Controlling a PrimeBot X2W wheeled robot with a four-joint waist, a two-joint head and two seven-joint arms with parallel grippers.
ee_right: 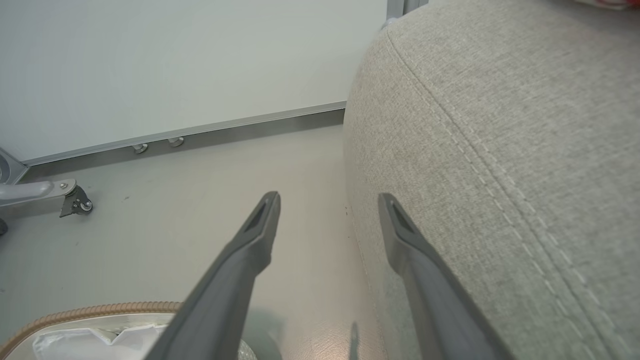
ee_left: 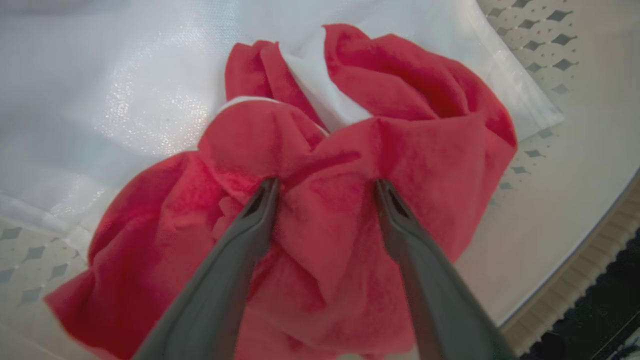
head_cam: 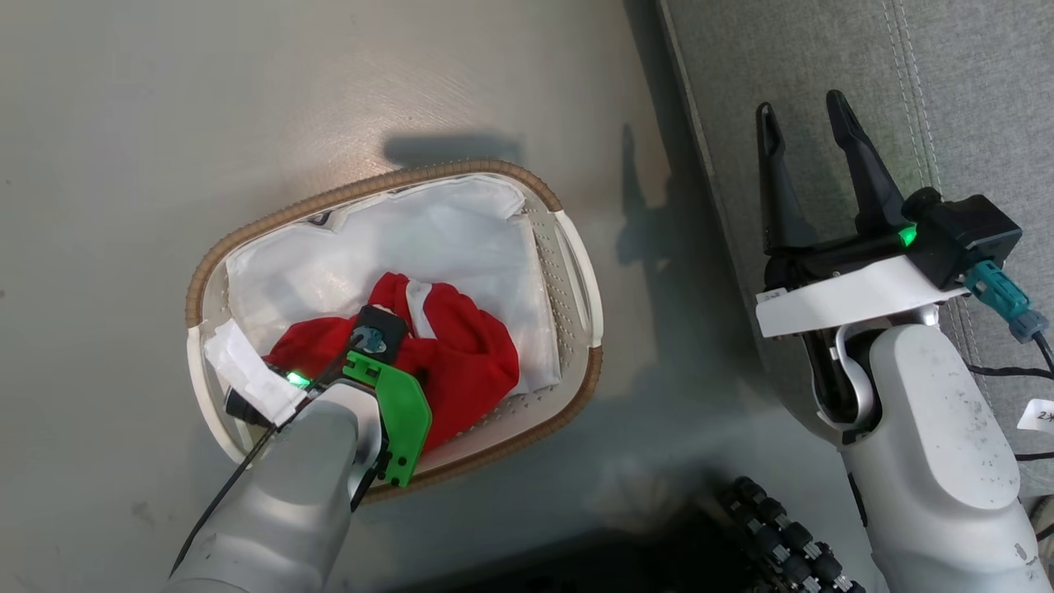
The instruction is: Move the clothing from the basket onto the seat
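The red clothing (head_cam: 465,350) lies bunched in the white basket (head_cam: 395,183) on the floor, with a white stripe or cuff (ee_left: 320,85) showing among the folds. My left gripper (ee_left: 326,185) is open, its two fingertips pressed into the red clothing (ee_left: 350,165), a hump of fabric between them. In the head view my left wrist (head_cam: 375,342) covers those fingers. My right gripper (head_cam: 800,107) hangs open and empty over the left edge of the grey seat (head_cam: 823,49). In the right wrist view the right gripper (ee_right: 328,197) straddles the edge of the seat (ee_right: 500,125).
A white liner sheet (head_cam: 428,239) covers the basket floor. The basket's brown rim (ee_right: 100,310) lies left of the seat. A wall with a metal baseboard (ee_right: 225,130) and a caster (ee_right: 75,202) stand beyond. A black ribbed part (head_cam: 782,535) of my base is at the bottom.
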